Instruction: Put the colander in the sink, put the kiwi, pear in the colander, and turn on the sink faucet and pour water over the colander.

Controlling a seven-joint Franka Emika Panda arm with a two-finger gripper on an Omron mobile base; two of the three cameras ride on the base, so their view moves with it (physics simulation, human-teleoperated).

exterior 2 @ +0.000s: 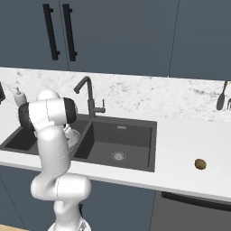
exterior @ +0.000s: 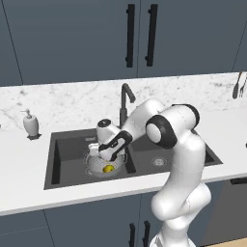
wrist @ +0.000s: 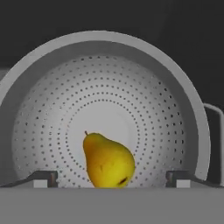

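Colander (wrist: 144, 96) placement is seen inside the left basin of the dark grey sink (exterior: 67, 166), which is sunk into a white marbled counter (exterior 2: 180, 149). Dark blue-grey cabinets with black bar handles (exterior: 130, 36) are set along the wall above a marbled backsplash, and more dark cabinet fronts are seen below the counter. The white arm (exterior: 178, 159) is bent over the sink from the front, and the tall dark faucet (exterior 2: 89, 100) is mounted behind the divider between the basins. A white soap bottle (exterior: 31, 123) is stood on the counter left of the sink. The pear (wrist: 107, 162) is laid in the colander's bottom, stem up in the hand view. The gripper (wrist: 112, 179) is held released above it, its fingertips (wrist: 43, 178) spread well apart on either side of the fruit. The kiwi (exterior 2: 200, 164) is left on the counter, well to the right of the sink.
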